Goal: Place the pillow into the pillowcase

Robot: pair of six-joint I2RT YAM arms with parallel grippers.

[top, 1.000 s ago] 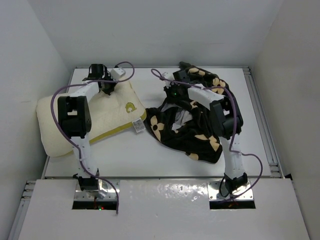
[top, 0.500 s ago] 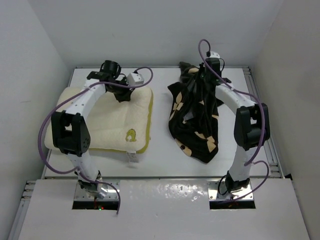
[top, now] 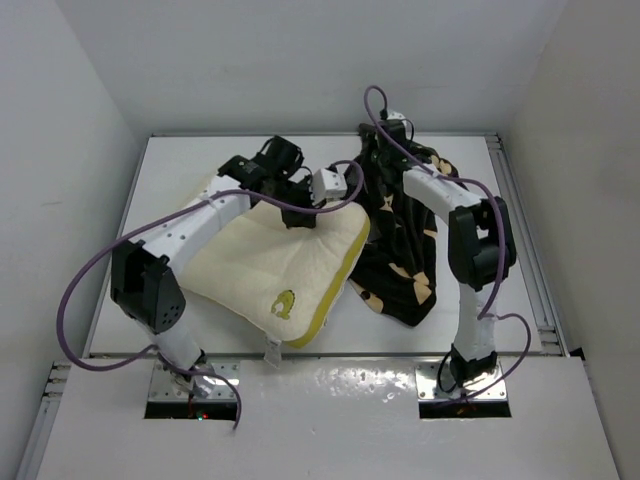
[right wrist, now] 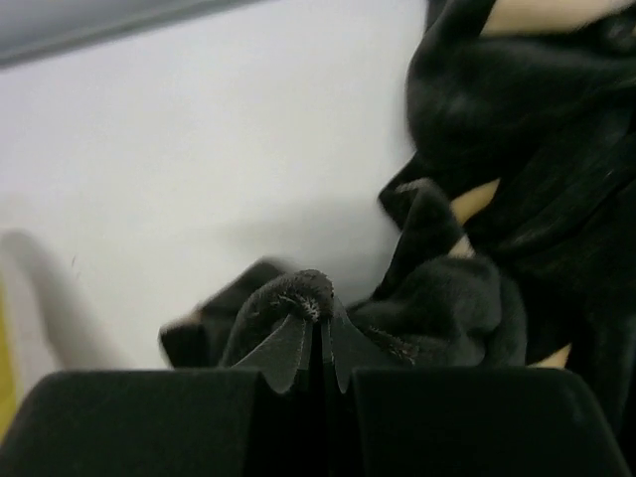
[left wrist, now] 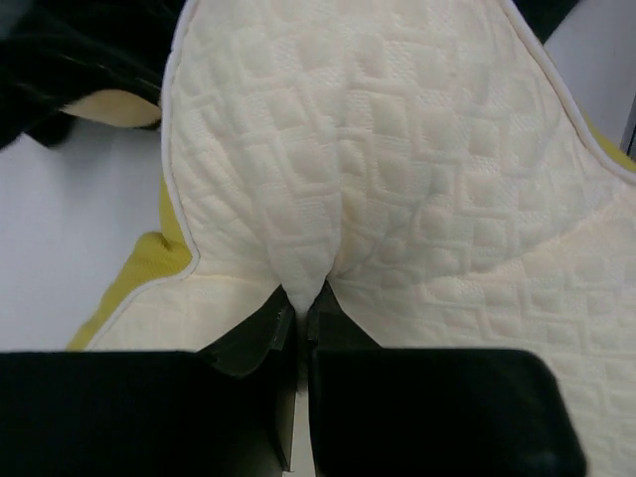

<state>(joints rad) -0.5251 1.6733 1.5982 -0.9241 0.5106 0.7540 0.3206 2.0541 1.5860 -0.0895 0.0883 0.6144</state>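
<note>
The cream-yellow pillow (top: 280, 262) lies tilted across the table's middle, its right corner against the black flower-printed pillowcase (top: 405, 262). My left gripper (top: 300, 205) is shut on the pillow's far edge; the left wrist view shows the quilted pillow (left wrist: 397, 169) pinched into a fold between the jaws (left wrist: 305, 298). My right gripper (top: 378, 160) is shut on the pillowcase's far edge, holding it up at the table's back. In the right wrist view a fold of black velvet (right wrist: 298, 293) is clamped at the gripper (right wrist: 320, 328).
White table (top: 180, 160) with raised walls around it. Purple cables loop from both arms over the work area. A white tag (top: 270, 350) hangs from the pillow near the table's front edge.
My left gripper has dragged the pillow right toward the pillowcase, turning it. My right gripper has moved a little left and lower with the pillowcase edge.
</note>
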